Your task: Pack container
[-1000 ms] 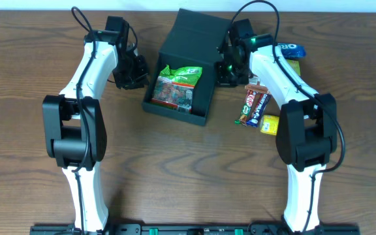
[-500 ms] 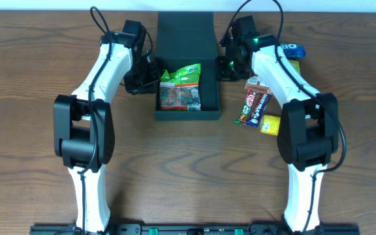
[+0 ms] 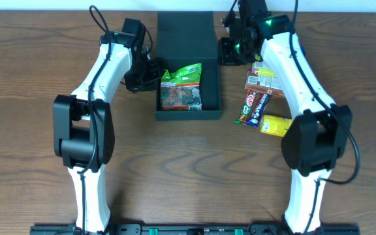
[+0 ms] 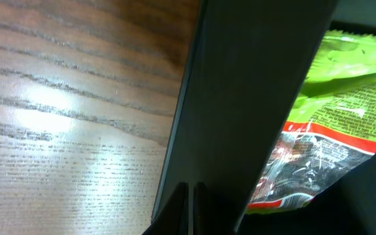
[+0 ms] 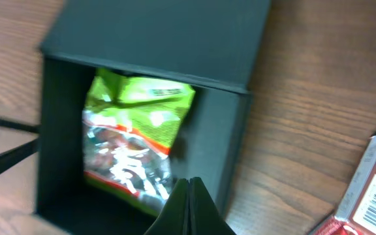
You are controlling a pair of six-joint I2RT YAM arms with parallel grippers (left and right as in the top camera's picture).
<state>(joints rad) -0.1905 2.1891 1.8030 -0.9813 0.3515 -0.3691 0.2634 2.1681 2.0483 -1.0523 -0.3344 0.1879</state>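
Note:
The container (image 3: 188, 115) is a black square box at the back middle of the table, its flap lid (image 3: 185, 36) lying open behind it. A green snack packet (image 3: 181, 85) lies inside. My left gripper (image 3: 151, 73) is shut and empty, its tips against the outside of the box's left wall (image 4: 240, 98); the fingers (image 4: 192, 196) sit together. My right gripper (image 3: 226, 56) is shut and empty, raised beside the box's right back corner. In the right wrist view its fingers (image 5: 189, 197) hang over the right wall (image 5: 237, 150), with the packet (image 5: 139, 130) to the left.
Right of the box lie a brown packet (image 3: 265, 78), two dark chocolate bars (image 3: 254, 108) and a yellow packet (image 3: 276, 125). The brown packet's edge shows in the right wrist view (image 5: 371, 196). Bare wooden table lies in front of the box and to its left.
The box swung from skewed to square with the table a second ago. Since then my right gripper has drawn back and up from the right wall. The left arm holds still.

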